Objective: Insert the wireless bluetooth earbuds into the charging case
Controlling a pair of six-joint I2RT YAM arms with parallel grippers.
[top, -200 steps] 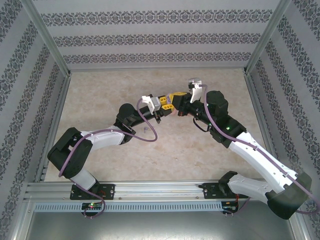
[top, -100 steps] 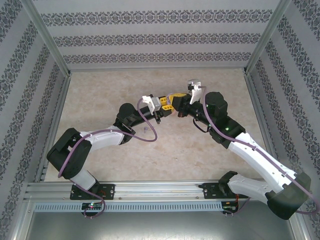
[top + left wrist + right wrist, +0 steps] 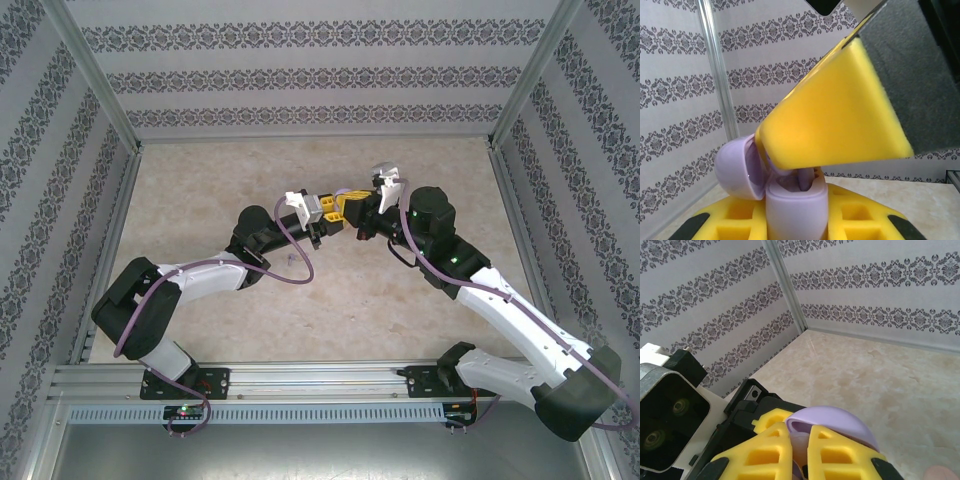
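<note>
Purple earbud [image 3: 805, 179] at charging case [image 3: 796, 212] mouth
L gripper [image 3: 342, 210] clamps case upright as fixture; R gripper [image 3: 799, 447] fingers pinch earbud stem-down betw. them.

Your right gripper [image 3: 351, 207] has barely moved, staying up against the left gripper [image 3: 337, 209]; their yellow pads still overlap from above. The right wrist and forearm have swung a little left.
</note>
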